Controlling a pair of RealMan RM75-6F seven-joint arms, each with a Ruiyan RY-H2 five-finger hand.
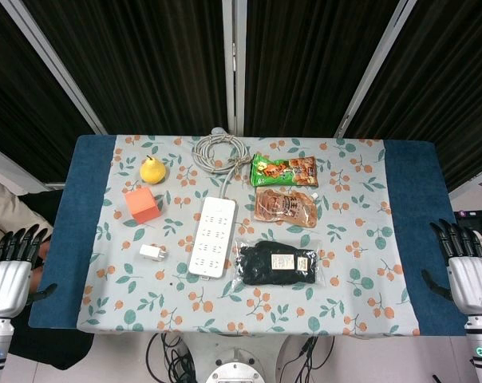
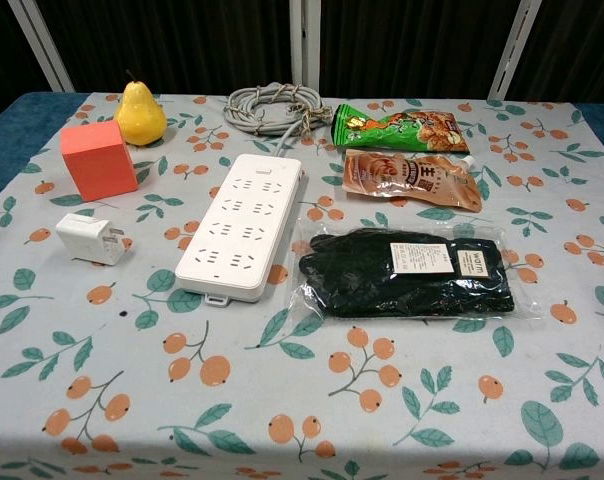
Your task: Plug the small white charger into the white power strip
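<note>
The small white charger (image 1: 152, 252) (image 2: 89, 238) lies on the floral tablecloth, just left of the white power strip (image 1: 212, 236) (image 2: 242, 226). The strip lies lengthwise in the table's middle, its grey cable coiled (image 1: 219, 152) (image 2: 273, 106) at the far end. My left hand (image 1: 9, 271) hangs off the table's front left corner, fingers straight and apart, holding nothing. My right hand (image 1: 464, 267) is off the front right corner, also empty with fingers apart. Both hands are far from the charger. The chest view shows neither hand.
An orange block (image 1: 142, 204) (image 2: 99, 159) and a yellow pear (image 1: 152, 170) (image 2: 140, 113) sit behind the charger. Right of the strip lie a bagged black item (image 1: 277, 263) (image 2: 407, 272), a brown snack pouch (image 1: 285, 207) (image 2: 410, 177) and a green snack pouch (image 1: 284, 170) (image 2: 402, 128).
</note>
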